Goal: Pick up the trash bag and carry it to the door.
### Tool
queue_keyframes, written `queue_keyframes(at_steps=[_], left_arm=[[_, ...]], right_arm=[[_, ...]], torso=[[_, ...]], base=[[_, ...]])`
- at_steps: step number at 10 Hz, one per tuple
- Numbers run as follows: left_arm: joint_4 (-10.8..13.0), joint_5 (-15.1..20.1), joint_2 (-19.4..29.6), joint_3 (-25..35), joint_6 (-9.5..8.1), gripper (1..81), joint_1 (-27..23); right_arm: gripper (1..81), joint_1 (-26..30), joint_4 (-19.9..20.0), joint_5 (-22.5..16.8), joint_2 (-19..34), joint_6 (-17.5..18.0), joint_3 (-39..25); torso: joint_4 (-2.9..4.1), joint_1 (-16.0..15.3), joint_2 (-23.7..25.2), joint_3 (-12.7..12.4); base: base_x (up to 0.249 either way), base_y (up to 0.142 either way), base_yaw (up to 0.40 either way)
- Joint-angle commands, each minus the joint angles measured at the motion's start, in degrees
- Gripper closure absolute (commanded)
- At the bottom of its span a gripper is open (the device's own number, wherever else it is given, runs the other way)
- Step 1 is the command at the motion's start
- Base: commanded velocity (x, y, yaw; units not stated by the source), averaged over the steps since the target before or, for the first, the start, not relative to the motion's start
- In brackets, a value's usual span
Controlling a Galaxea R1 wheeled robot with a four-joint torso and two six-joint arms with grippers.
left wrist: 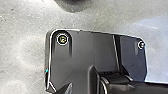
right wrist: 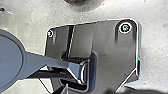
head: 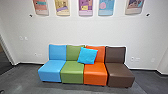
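A row of four joined seats stands across the robot's way, its backs close to the white wall (head: 75,31). From the robot's left to right come a blue seat (head: 50,72), a green seat (head: 72,74), an orange seat (head: 95,75) and a brown seat (head: 120,76), all armless. A bright blue cushion (head: 87,56) leans, tilted, over the meeting backs of the green and orange ones. Above hang five colourful posters (head: 85,7) in a line, cut off at the top of the head view, with a small dark fitting (head: 148,15) on the wall near each end. Pale wall plates (head: 137,59) sit low beside the brown seat. A dark baseboard (head: 146,71) runs along the wall's foot, above the dark grey floor (head: 25,80). Off to the left, a pale frame (head: 7,51) edges a darker area; whether this is a door is unclear. In the left wrist view, a dark rounded object (left wrist: 72,3), partly cut off, lies against the grey floor; what it is cannot be told. Where the trash bag is cannot be told, nor whether the left tool or the right tool is wide, narrow or holding anything.
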State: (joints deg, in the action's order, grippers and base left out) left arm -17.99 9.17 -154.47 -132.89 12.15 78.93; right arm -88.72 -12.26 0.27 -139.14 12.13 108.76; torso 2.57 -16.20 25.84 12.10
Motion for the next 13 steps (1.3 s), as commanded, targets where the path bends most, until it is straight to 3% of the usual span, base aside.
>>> queue_keyframes(at_steps=[1,2,3,4,5,10,11,13], left_arm=[[-2.22,5.07,2.14,2.9,0.24,1.0,-4.79],[-2.22,5.16,2.49,3.42,0.24,1.0,-5.32],[-2.31,5.76,2.84,3.78,0.24,1.0,-6.02],[-2.31,5.95,3.11,3.86,0.07,1.0,-6.46],[-2.48,5.95,3.28,3.86,-0.11,1.0,-6.81],[-4.5,7.7,5.74,6.76,-0.11,1.0,-10.15],[-5.12,7.8,6.45,7.82,-0.11,1.0,-11.03],[-5.91,7.97,7.67,9.58,-0.11,1.0,-13.31]], right_arm=[[1.0,2.62,-0.04,-2.55,3.76,0.53,-3.57],[1.0,2.62,0.05,-2.47,4.46,0.53,-4.53],[1.0,2.62,0.05,-2.47,5.24,0.61,-5.93],[1.0,2.8,0.05,-2.47,6.21,0.61,-7.25],[1.0,3.06,0.05,-2.47,7.17,0.53,-8.83],[1.0,4.82,0.05,-2.64,13.68,0.53,-17.27],[1.0,4.91,0.05,-2.64,14.21,0.53,-17.89],[1.0,5.53,0.49,-2.99,14.48,0.79,-18.16]], torso=[[0.0,-3.63,5.64,0.0],[-1.72,-4.83,7.59,2.98],[-1.91,-6.05,9.49,5.53],[-1.89,-6.99,11.0,6.52],[-0.94,-8.09,12.75,8.17],[-1.2,-14.62,22.98,17.79],[-1.2,-15.84,24.85,14.21],[-1.2,-17.83,27.91,16.07]], base=[[0.0,0.0,0.0],[0.0,0.0,0.0],[0.0,0.0,0.0],[0.0,0.0,0.0],[0.0,0.0,0.0],[0.0,0.0,0.0],[0.0,0.0,0.0],[0.0,0.0,0.0]])
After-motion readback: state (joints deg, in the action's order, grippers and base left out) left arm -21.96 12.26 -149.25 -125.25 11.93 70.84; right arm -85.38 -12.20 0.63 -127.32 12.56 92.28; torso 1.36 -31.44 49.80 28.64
